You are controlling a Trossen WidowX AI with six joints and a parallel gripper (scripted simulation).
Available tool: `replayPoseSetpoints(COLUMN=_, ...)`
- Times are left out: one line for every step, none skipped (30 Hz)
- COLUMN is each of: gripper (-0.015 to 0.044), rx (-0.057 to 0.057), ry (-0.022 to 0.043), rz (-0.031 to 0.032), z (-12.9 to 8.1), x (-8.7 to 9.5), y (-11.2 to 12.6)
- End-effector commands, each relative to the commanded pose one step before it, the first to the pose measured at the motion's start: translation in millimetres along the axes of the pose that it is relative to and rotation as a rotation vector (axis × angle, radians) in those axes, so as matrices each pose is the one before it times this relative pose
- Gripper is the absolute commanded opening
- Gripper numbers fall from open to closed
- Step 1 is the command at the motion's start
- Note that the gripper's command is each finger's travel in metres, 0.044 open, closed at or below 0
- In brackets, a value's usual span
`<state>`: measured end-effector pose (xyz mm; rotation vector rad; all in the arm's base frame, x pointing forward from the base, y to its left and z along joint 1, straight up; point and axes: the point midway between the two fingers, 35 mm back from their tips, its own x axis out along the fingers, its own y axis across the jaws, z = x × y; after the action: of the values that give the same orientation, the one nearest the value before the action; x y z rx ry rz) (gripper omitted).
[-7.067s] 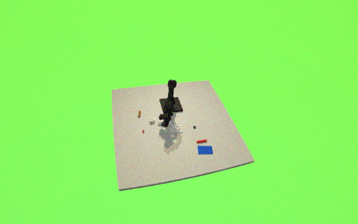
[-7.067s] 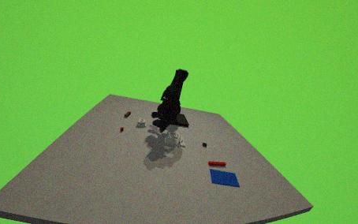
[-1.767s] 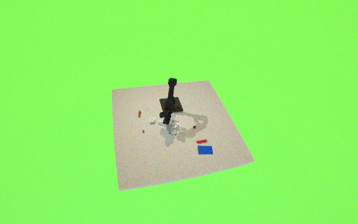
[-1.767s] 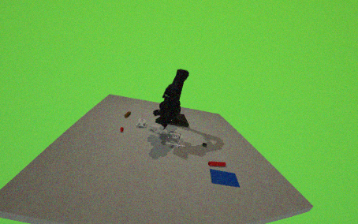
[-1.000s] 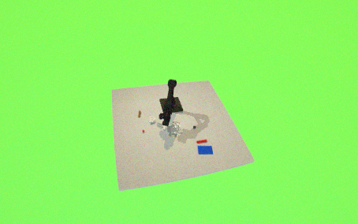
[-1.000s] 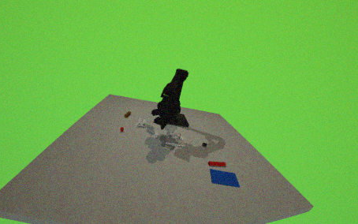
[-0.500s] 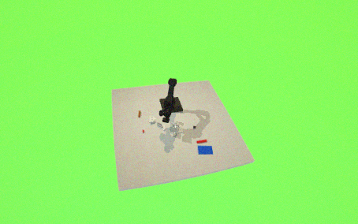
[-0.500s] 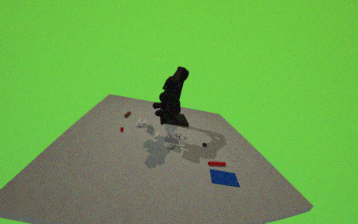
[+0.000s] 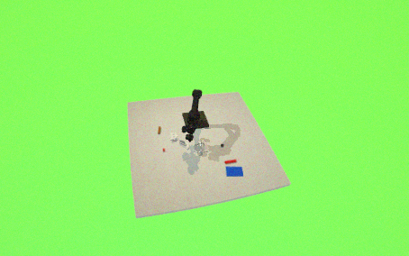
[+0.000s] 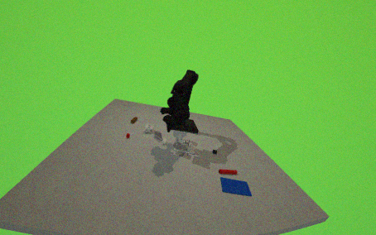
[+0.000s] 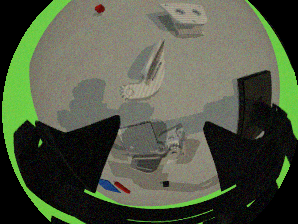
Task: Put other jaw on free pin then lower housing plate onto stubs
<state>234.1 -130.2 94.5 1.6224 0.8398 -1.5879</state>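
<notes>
My gripper (image 11: 164, 123) (image 9: 186, 133) is open, its black fingers wide apart with nothing between them. The loose pale ribbed jaw (image 11: 156, 79) (image 9: 183, 143) (image 10: 158, 136) is ahead of the fingertips in the wrist view, tilted, its toothed end toward the lower left. The housing plate (image 11: 188, 18) (image 9: 174, 136) (image 10: 148, 129), pale with two holes, is beyond it at the top of the wrist view. The grey base (image 11: 139, 139) shows between and below the fingers, with small pale parts at its right side. Whether the teeth there or the free pin show is too small to tell.
A small red piece (image 11: 100, 8) (image 9: 164, 150) and a brown block (image 9: 159, 130) (image 10: 134, 120) lie left of the parts in the top and exterior views. A black cube (image 9: 222, 145) (image 10: 214, 151), a red bar (image 9: 231, 161) (image 10: 228, 172) and a blue mat (image 9: 234, 171) (image 10: 236, 187) lie right.
</notes>
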Motion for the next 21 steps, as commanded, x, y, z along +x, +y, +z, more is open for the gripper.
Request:
replayPoseSetpoints(gripper=0.0440, rx=0.0001, ry=-0.00025, rz=-0.00346, z=-0.01, x=1.52, y=0.14)
replayPoseSetpoints(gripper=0.0440, rx=0.0000, ry=0.00000, rz=0.00000, z=0.00, x=0.00, y=0.00)
replayPoseSetpoints(gripper=0.0440, rx=0.0000, ry=0.00000, rz=0.00000, z=0.00, x=0.00, y=0.00)
replayPoseSetpoints(gripper=0.0440, rx=0.0000, ry=0.00000, rz=0.00000, z=0.00, x=0.00, y=0.00)
replayPoseSetpoints(gripper=0.0440, rx=0.0000, ry=0.00000, rz=0.00000, z=0.00, x=0.00, y=0.00)
replayPoseSetpoints(gripper=0.0440, rx=0.0000, ry=0.00000, rz=0.00000, z=0.00, x=0.00, y=0.00)
replayPoseSetpoints(gripper=0.0440, rx=0.0000, ry=0.00000, rz=0.00000, z=0.00, x=0.00, y=0.00)
replayPoseSetpoints(gripper=0.0440, rx=0.0000, ry=0.00000, rz=0.00000, z=0.00, x=0.00, y=0.00)
replayPoseSetpoints(gripper=0.0440, rx=0.0000, ry=0.00000, rz=0.00000, z=0.00, x=0.00, y=0.00)
replayPoseSetpoints(gripper=0.0440, rx=0.0000, ry=0.00000, rz=0.00000, z=0.00, x=0.00, y=0.00)
replayPoseSetpoints(gripper=0.0440, rx=0.0000, ry=0.00000, rz=0.00000, z=0.00, x=0.00, y=0.00)
replayPoseSetpoints(gripper=0.0440, rx=0.0000, ry=0.00000, rz=0.00000, z=0.00, x=0.00, y=0.00)
replayPoseSetpoints(gripper=0.0440, rx=0.0000, ry=0.00000, rz=0.00000, z=0.00, x=0.00, y=0.00)
replayPoseSetpoints(gripper=0.0440, rx=0.0000, ry=0.00000, rz=0.00000, z=0.00, x=0.00, y=0.00)
replayPoseSetpoints(gripper=0.0440, rx=0.0000, ry=0.00000, rz=0.00000, z=0.00, x=0.00, y=0.00)
replayPoseSetpoints(gripper=0.0440, rx=0.0000, ry=0.00000, rz=0.00000, z=0.00, x=0.00, y=0.00)
replayPoseSetpoints(gripper=0.0440, rx=0.0000, ry=0.00000, rz=0.00000, z=0.00, x=0.00, y=0.00)
replayPoseSetpoints(gripper=0.0440, rx=0.0000, ry=0.00000, rz=0.00000, z=0.00, x=0.00, y=0.00)
replayPoseSetpoints(gripper=0.0440, rx=0.0000, ry=0.00000, rz=0.00000, z=0.00, x=0.00, y=0.00)
replayPoseSetpoints(gripper=0.0440, rx=0.0000, ry=0.00000, rz=0.00000, z=0.00, x=0.00, y=0.00)
replayPoseSetpoints(gripper=0.0414, rx=0.0001, ry=-0.00008, rz=-0.00118, z=0.04, x=-1.71, y=-0.66)
